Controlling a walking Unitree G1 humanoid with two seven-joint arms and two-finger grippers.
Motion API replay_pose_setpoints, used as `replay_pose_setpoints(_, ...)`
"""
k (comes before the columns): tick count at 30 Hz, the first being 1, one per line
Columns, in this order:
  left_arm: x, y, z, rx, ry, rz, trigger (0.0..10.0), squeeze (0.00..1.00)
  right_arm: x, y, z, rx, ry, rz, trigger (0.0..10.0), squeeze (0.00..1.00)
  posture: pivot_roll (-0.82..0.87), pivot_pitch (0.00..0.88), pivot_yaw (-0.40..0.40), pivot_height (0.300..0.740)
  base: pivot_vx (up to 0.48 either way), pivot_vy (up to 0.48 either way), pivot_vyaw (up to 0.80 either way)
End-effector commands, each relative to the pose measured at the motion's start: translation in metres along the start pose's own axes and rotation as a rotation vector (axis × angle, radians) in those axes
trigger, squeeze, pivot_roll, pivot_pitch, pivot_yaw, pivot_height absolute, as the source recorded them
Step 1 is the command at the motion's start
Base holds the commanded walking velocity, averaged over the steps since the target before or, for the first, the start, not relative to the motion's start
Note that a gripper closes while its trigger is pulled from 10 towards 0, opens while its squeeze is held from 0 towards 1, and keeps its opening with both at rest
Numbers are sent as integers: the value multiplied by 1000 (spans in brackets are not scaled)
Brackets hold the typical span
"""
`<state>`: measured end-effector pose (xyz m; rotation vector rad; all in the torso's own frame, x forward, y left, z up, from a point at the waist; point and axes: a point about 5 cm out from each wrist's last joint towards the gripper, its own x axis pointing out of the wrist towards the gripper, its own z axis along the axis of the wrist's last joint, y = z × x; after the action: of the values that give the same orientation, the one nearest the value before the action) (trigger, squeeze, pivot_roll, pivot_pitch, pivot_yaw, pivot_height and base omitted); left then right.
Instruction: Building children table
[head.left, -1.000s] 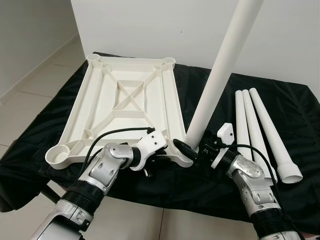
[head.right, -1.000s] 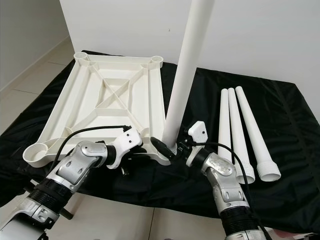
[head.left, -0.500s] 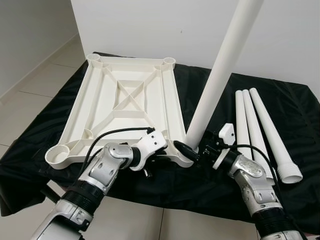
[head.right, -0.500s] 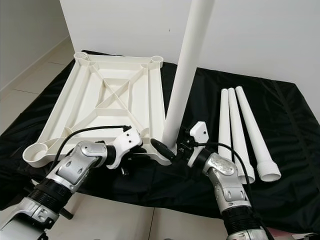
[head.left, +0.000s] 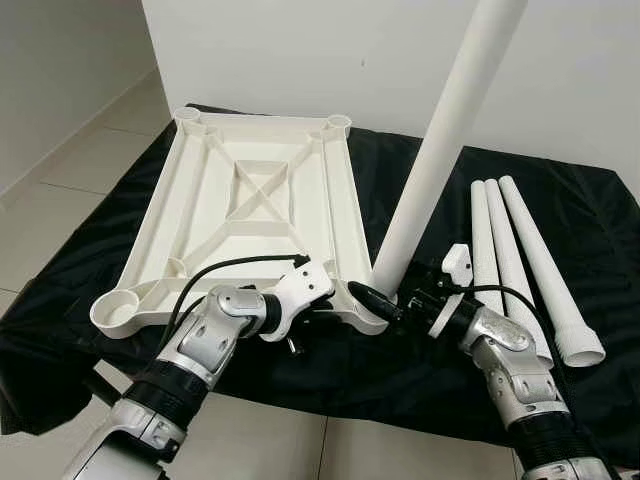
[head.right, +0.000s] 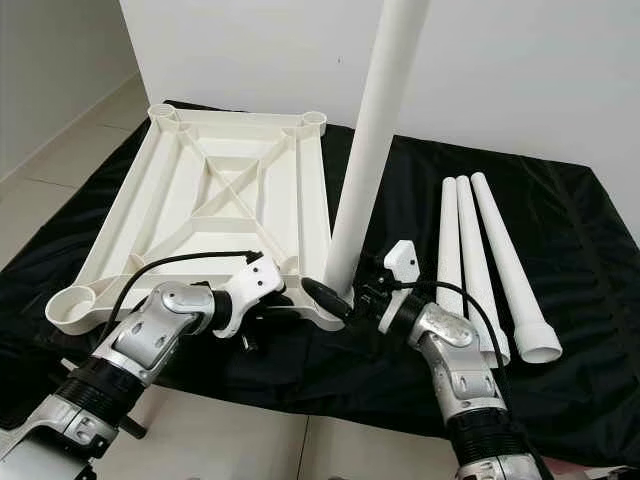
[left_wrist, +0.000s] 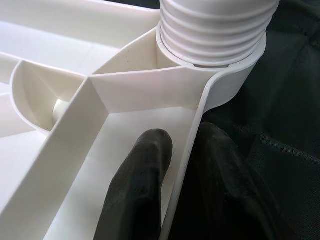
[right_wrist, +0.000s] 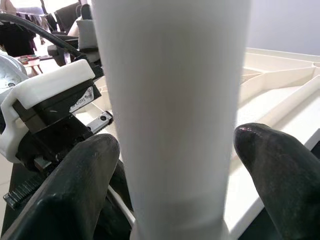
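Observation:
The white tabletop lies upside down on a black cloth. One white table leg stands slightly tilted in the near right corner socket, its threaded end seated in the ring. My right gripper holds the leg just above the socket, with a black finger pressed on each side of it. My left gripper clamps the tabletop's near rim beside that socket, one finger inside the rim and the other outside.
Three loose white legs lie side by side on the cloth to the right. A white wall stands close behind. Tiled floor lies to the left and in front of the cloth.
My right wrist has rolled a little around the leg, so its white camera mount sits slightly higher and further right. The left arm and the tabletop have stayed put.

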<state>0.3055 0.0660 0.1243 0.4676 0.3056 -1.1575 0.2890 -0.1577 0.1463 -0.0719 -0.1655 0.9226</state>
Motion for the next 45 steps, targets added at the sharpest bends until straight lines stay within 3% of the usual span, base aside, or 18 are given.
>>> replay_pose_setpoints(1, -2, 3, 10, 35, -22, 9, 10000, 0, -1, -4, 2, 2, 1, -1, 10000, 0, -64, 22, -26, 740, 0, 0, 0)
replay_pose_setpoints(6, -2, 3, 10, 35, -21, 9, 10000, 0, -2, -4, 2, 2, 5, 8, 9569, 0, -65, 24, -28, 740, 0, 0, 0)
replay_pose_setpoints(7, -2, 3, 10, 35, -21, 9, 10000, 0, -2, -4, 2, 2, 6, 10, 6510, 0, -64, 25, -28, 740, 0, 0, 0)
replay_pose_setpoints(11, -2, 3, 10, 33, -23, 10, 10000, 0, -2, -4, 2, 2, 9, 14, 5098, 0, -64, 25, -29, 740, 0, 0, 0)
replay_pose_setpoints(12, -2, 3, 10, 33, -23, 11, 10000, 0, -2, -3, 2, -1, 9, 16, 0, 0, -64, 26, -29, 740, 0, 0, 0)
replay_pose_setpoints(13, -2, 3, 10, 33, -23, 12, 10000, 0, -2, -3, 2, -2, 11, 18, 941, 0, -64, 25, -29, 740, 0, 0, 0)
replay_pose_setpoints(14, -2, 3, 10, 34, -23, 12, 10000, 0, -2, -3, 2, -2, 13, 19, 9490, 0, -64, 25, -29, 740, 0, 0, 0)
replay_pose_setpoints(16, -2, 4, 10, 35, -22, 13, 10000, 0, -2, -4, 2, -2, 16, 22, 10000, 0, -63, 26, -29, 740, 0, 0, 0)
replay_pose_setpoints(17, -2, 4, 10, 35, -22, 13, 10000, 0, -2, -3, 2, 1, 15, 33, 4902, 0, -63, 26, -29, 740, 0, 0, 0)
replay_pose_setpoints(18, -2, 4, 10, 35, -22, 14, 10000, 0, -2, -2, 2, 3, 14, 41, 4902, 0, -63, 26, -29, 740, 0, 0, 0)
replay_pose_setpoints(19, -2, 4, 10, 35, -22, 14, 10000, 0, -2, -2, 2, -1, 16, 40, 0, 0, -63, 27, -29, 740, 0, 0, 0)
replay_pose_setpoints(20, -2, 4, 10, 34, -22, 14, 10000, 0, -2, -2, 2, -4, 18, 38, 0, 0, -63, 27, -29, 740, 0, 0, 0)
replay_pose_setpoints(21, -2, 4, 10, 34, -22, 13, 10000, 0, -2, -3, 2, -6, 23, 32, 10000, 0, -64, 29, -29, 740, 0, 0, 0)
replay_pose_setpoints(30, -2, 4, 10, 34, -23, 15, 10000, 0, -1, -1, 1, -2, 33, 51, 10000, 0, -62, 31, -32, 740, 0, 0, 0)
replay_pose_setpoints(31, -2, 4, 10, 33, -23, 16, 10000, 0, -1, -1, 1, -2, 33, 54, 2941, 0, -61, 31, -34, 740, 0, 0, 0)
replay_pose_setpoints(38, -3, 4, 10, 33, -23, 18, 10000, 0, -2, 1, 1, 6, 31, 71, 0, 0, -60, 31, -35, 740, 0, 0, 0)
replay_pose_setpoints(39, -3, 4, 10, 32, -23, 18, 10000, 0, -2, 1, 1, 4, 37, 68, 7765, 0, -61, 30, -34, 740, 0, 0, 0)
replay_pose_setpoints(45, -3, 5, 10, 34, -23, 20, 10000, 0, -1, 1, 0, 1, 47, 64, 10000, 0, -61, 30, -32, 740, 0, 0, 0)
